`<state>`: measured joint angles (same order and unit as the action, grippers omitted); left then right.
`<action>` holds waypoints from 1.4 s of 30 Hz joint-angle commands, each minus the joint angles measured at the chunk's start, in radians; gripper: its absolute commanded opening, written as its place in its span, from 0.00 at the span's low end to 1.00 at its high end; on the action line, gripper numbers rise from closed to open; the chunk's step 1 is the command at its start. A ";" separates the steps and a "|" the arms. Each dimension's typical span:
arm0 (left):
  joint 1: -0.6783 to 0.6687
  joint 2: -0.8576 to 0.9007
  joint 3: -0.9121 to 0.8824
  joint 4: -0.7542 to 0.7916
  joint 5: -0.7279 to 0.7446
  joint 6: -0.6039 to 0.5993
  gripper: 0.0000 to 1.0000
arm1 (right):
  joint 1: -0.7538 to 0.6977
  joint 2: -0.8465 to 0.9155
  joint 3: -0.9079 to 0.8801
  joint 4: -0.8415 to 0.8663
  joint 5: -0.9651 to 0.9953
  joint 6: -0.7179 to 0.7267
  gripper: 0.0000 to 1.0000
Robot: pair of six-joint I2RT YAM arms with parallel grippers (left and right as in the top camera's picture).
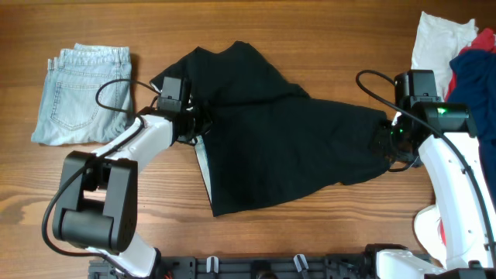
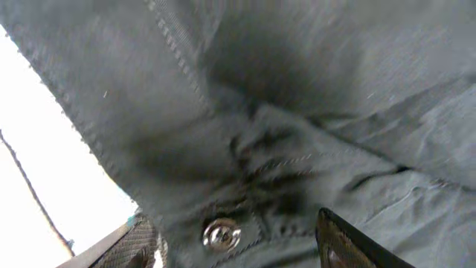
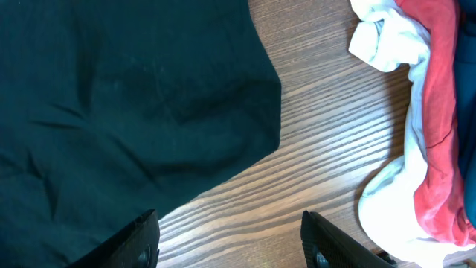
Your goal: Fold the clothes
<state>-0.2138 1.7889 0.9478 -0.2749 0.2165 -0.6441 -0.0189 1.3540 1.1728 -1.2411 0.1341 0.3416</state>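
Note:
A large black trouser-like piece of the clothes (image 1: 271,147) lies spread across the middle of the table, with a pale strip of inner lining (image 1: 201,159) showing at its left edge. My left gripper (image 1: 192,124) sits at that left waistband end. In the left wrist view its fingers (image 2: 342,242) stand apart, with dark fabric (image 2: 297,89) and a metal snap button (image 2: 221,234) filling the gap. My right gripper (image 1: 391,139) is at the garment's right tip. It is open (image 3: 229,216) over bare wood, its left finger (image 3: 141,238) over the black fabric's edge (image 3: 111,97).
Folded light-blue jeans (image 1: 81,93) lie at the back left. A heap of white (image 1: 434,39), red and navy garments (image 1: 473,66) sits at the back right, close to the right arm; its white (image 3: 387,45) and red (image 3: 439,112) parts show beside the right gripper.

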 commanded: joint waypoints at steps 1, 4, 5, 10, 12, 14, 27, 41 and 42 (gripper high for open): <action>-0.016 0.060 -0.040 0.042 0.026 0.005 0.68 | -0.005 0.004 -0.004 -0.001 -0.009 -0.009 0.61; -0.020 0.060 -0.040 0.059 0.064 0.006 0.67 | -0.005 0.004 -0.004 0.000 -0.009 -0.009 0.62; -0.020 0.060 -0.041 0.058 0.069 0.007 0.64 | -0.005 0.004 -0.004 0.002 -0.009 -0.009 0.62; -0.019 0.060 -0.040 0.058 0.110 0.012 0.27 | -0.005 0.004 -0.004 0.004 -0.008 -0.009 0.62; -0.019 0.060 -0.040 0.054 0.109 0.012 0.21 | -0.005 0.004 -0.004 0.005 -0.008 -0.009 0.62; -0.019 0.060 -0.040 0.053 0.109 0.013 0.20 | -0.005 0.004 -0.004 0.007 -0.008 -0.009 0.62; 0.037 -0.040 -0.040 -0.037 0.108 0.097 0.04 | -0.005 0.004 -0.004 0.019 -0.009 -0.009 0.62; 0.204 -0.107 -0.040 -0.351 0.075 0.188 0.04 | -0.005 0.004 -0.004 0.042 -0.021 -0.011 0.64; 0.209 -0.107 -0.040 -0.358 0.084 0.196 0.04 | -0.005 0.004 -0.004 0.050 -0.039 -0.023 0.65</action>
<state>-0.0460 1.7046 0.9199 -0.6083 0.2832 -0.5259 -0.0189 1.3540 1.1728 -1.2095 0.1333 0.3408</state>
